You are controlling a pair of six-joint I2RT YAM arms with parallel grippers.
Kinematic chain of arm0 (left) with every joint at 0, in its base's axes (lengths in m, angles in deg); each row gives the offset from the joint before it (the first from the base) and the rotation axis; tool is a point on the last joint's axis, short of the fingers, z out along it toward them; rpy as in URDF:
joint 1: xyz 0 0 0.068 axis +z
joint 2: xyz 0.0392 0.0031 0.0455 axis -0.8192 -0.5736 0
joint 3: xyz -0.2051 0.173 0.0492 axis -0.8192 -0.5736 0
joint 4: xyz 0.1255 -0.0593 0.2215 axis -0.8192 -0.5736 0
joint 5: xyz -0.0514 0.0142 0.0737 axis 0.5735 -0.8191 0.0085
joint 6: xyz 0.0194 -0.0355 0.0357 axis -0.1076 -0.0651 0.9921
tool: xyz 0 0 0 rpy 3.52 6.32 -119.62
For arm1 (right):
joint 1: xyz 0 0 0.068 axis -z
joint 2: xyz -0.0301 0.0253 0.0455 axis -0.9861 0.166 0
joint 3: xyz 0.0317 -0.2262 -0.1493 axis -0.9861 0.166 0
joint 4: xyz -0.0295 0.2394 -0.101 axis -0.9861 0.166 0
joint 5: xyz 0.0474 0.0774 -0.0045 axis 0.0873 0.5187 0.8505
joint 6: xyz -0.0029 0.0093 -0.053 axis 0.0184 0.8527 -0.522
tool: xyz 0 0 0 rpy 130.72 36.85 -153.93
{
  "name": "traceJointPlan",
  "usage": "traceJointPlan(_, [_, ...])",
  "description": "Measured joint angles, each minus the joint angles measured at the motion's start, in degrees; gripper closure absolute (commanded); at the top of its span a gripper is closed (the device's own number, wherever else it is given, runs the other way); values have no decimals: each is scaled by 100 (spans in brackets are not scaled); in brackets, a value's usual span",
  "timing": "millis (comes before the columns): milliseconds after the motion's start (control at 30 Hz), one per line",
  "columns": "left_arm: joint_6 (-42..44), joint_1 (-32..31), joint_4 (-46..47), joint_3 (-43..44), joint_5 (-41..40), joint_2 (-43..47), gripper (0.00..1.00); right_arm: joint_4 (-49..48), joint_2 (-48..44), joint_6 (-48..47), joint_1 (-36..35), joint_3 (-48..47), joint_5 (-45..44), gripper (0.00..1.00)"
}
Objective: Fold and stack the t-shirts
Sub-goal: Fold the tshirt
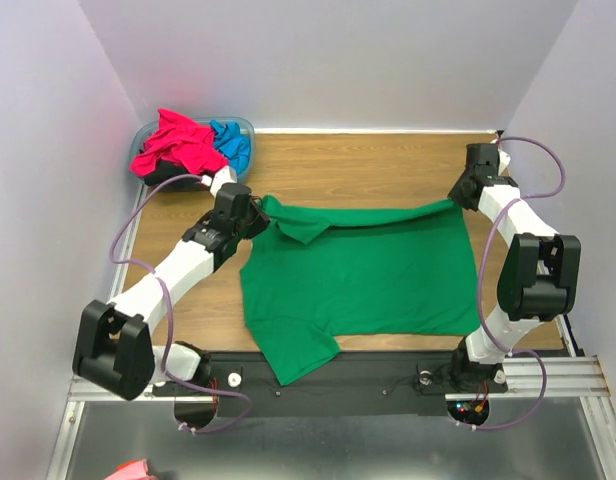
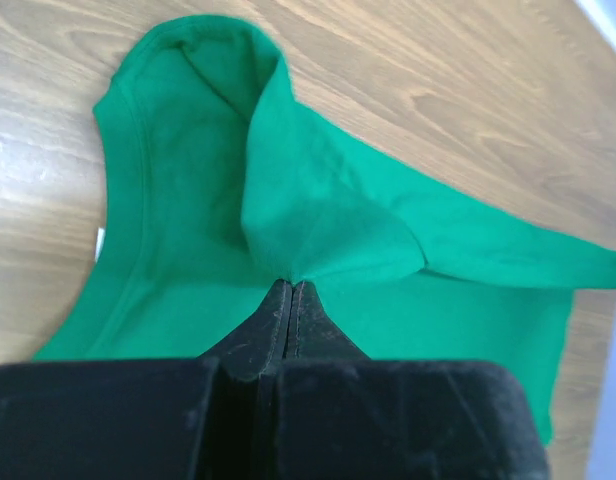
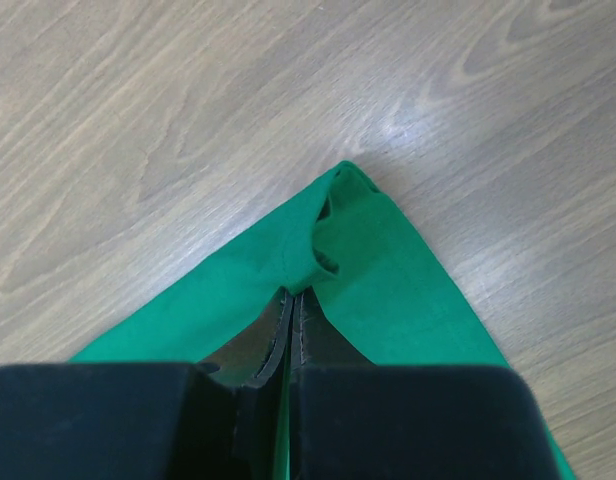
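Pale lilac-tinted walls (image 1: 388, 50) on 3 sides round a wood-grain table (image 1: 388, 165), soft even light

Basin (image 1: 244, 124): largely covered by the pink t-shirt (image 1: 178, 142) and blue t-shirt (image 1: 232, 144); only rim parts are seen.
Green t-shirt (image 2: 188, 190): its near part is hidden behind the left gripper (image 2: 291, 287) and the right gripper (image 3: 296, 296) in the wrist views.
White tag (image 2: 99, 243): too small to be read.
Pink cloth (image 1: 136, 468) at the bottom edge: cut off in the top view; its kind cannot be told.
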Motion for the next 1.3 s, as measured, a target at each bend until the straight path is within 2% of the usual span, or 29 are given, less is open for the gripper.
traceJointPlan(167, [-310, -153, -42, -223, -17, 369, 100, 2, -15, -70, 0, 0, -46, 99])
traceJointPlan(500, [-1207, -984, -352, -1150, -151, 688, 100, 7, -20, -111, 0, 295, -44, 97])
traceJointPlan(700, [-1631, -1082, -474, -1615, -149, 931, 100, 42, -17, -129, 0, 426, -46, 94])
traceJointPlan(800, [-1720, -1119, -514, -1720, -116, 942, 72, 42, -15, -149, 0, 428, -46, 85])
traceJointPlan(833, [-1731, -1141, -557, -1729, -103, 946, 60, 42, -15, -155, 0, 428, -48, 80])
traceJointPlan(900, [-1742, -1213, -656, -1729, -94, 1008, 47, 44, -15, -170, 0, 433, -63, 73])
traceJointPlan(1000, [-1722, -1307, -796, -1729, -76, 1266, 38, 66, -15, -173, 0, 442, -118, 40])
traceJointPlan(1033, [-1700, -1329, -890, -1729, -101, 1443, 24, 92, -17, -199, 0, 442, -162, 24])
traceJointPlan(1100, [-1679, -1355, -1069, -1727, -201, 1735, 16, 175, -42, -188, 0, 450, -295, 15])
traceJointPlan(1133, [-1641, -1357, -1204, -1711, -326, 1902, 7, 238, -63, -175, 0, 450, -428, 2])
traceJointPlan(1200, [-1589, -1357, -1453, -1598, -522, 2162, 2, 356, -138, -142, 0, 450, -629, 0])
traceJointPlan(1300, [-1473, -1353, -1528, -1351, -769, 2260, 1, 492, -282, -131, 4, 448, -680, 0])
